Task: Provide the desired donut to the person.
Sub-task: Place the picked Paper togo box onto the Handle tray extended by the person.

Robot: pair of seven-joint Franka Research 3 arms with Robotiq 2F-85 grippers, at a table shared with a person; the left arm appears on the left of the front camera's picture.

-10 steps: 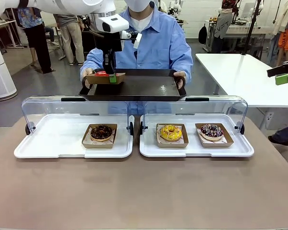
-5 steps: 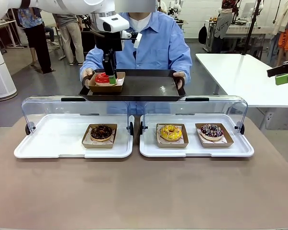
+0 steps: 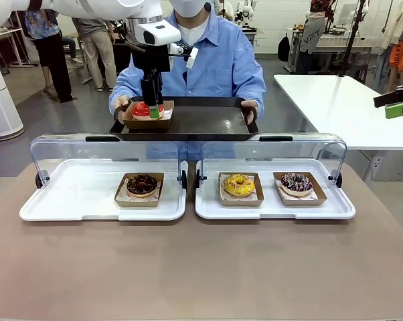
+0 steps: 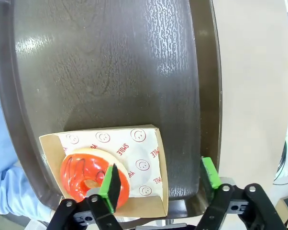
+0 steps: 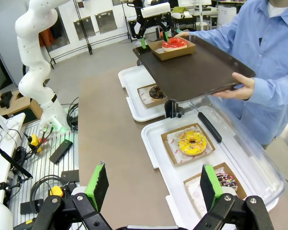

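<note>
Donut (image 4: 82, 175): red glaze, ring-shaped, in a paper-lined box (image 4: 146, 158).
Tray (image 4: 110, 67): dark, bearing the box.
My left pincer (image 4: 158, 176): wide, empty.
My right pincer (image 5: 153, 184): wide, empty.

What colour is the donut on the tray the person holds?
Red icing on the donut; the left wrist view shows it best.

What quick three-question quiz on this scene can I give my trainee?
1. True or false: the red donut sits in its box on the tray.
2. How many donuts lie in the right case? A one, B two, C three.
3. Fill in: the left gripper is ___ (open or shut).
Key: 1 true; 2 B; 3 open.
</note>
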